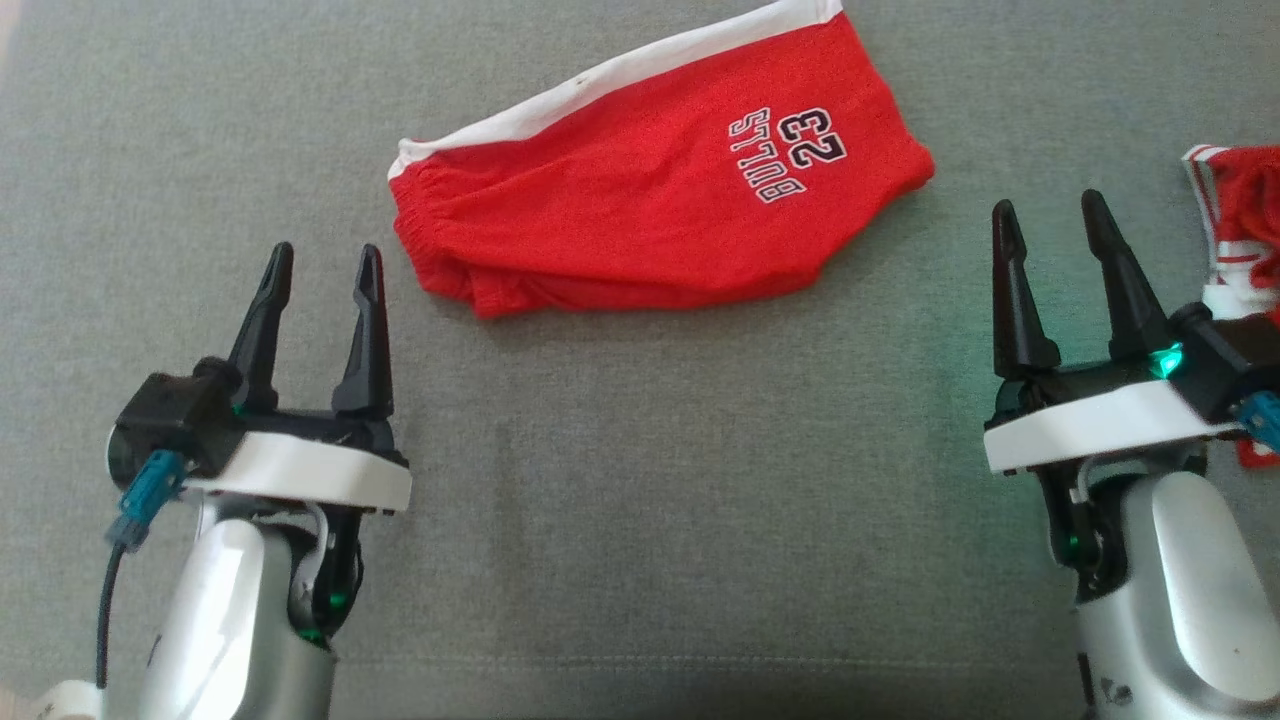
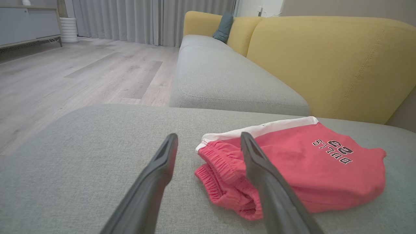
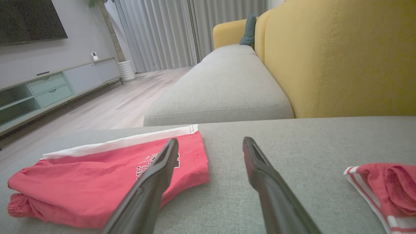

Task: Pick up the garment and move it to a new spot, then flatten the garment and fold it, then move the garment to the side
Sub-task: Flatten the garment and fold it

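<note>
**Both claws empty, red shorts lying beyond them**

The left gripper (image 1: 326, 255) stood with its jaws spread and nothing between them, hovering over the grey seat cushion (image 1: 640, 500). The right gripper (image 1: 1048, 205) was likewise released and empty, well apart from the left one. Beyond and between the two lay the red shorts (image 1: 640, 190), doubled over, white side stripe towards the yellow backrest (image 2: 325, 65) and gathered waistband nearest the left fingers. No finger touched the cloth. Just beside the right wrist lay a second red garment (image 1: 1245, 220), rumpled, with white striped trim.

The trouble ahead seemed to lie in the layers. A pinch at the waistband could catch only the upper thickness, so the lower one would trail and the shorts would twist on lifting. Fingers driven too low might bite into the soft cushion fabric along with the cloth. The right arm, swinging inward, could also snag that neighbouring garment and drag it along.
</note>
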